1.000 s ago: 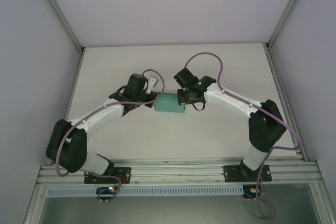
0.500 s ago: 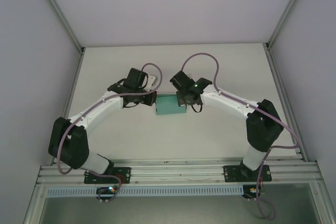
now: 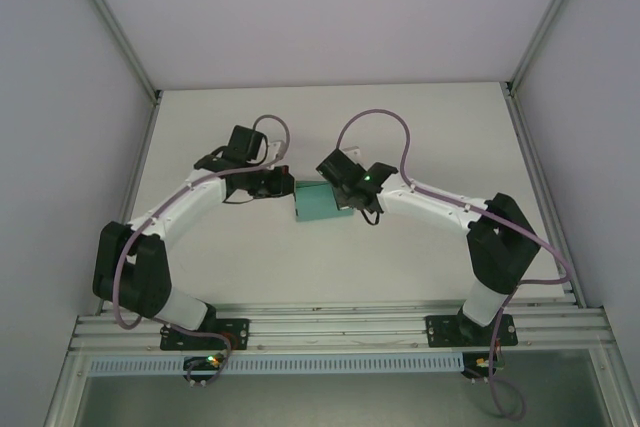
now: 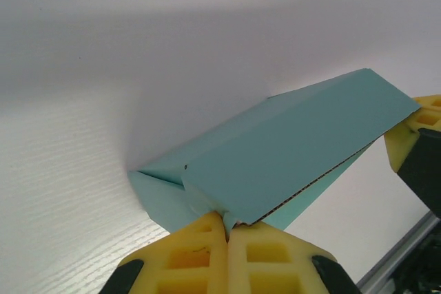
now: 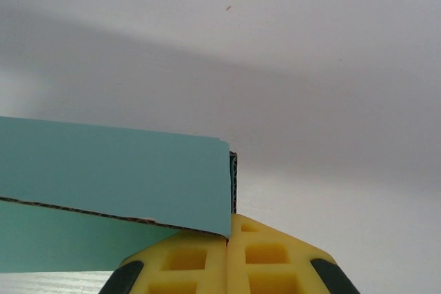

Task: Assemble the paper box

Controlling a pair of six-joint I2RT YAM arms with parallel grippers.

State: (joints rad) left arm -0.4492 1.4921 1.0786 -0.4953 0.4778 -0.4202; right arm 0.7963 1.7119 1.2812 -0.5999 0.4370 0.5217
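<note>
Clamped on teal-green thin card paper box (image 3: 312, 207): left gripper (image 4: 227, 226) at 9 o'clock; right gripper (image 5: 229, 235) at 3 o'clock; white table (image 3: 430, 127) all around.

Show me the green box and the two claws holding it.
paper box (image 3: 316, 205): top view, its teal upper face.
left gripper (image 4: 227, 228): left wrist view, between its yellow fingertips.
right gripper (image 5: 229, 235): right wrist view, between its yellow fingertips.

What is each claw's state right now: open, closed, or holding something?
Left claw: closed, pinching an edge of the teal paper box.
Right claw: closed, pinching a corner of the same paper box.
</note>
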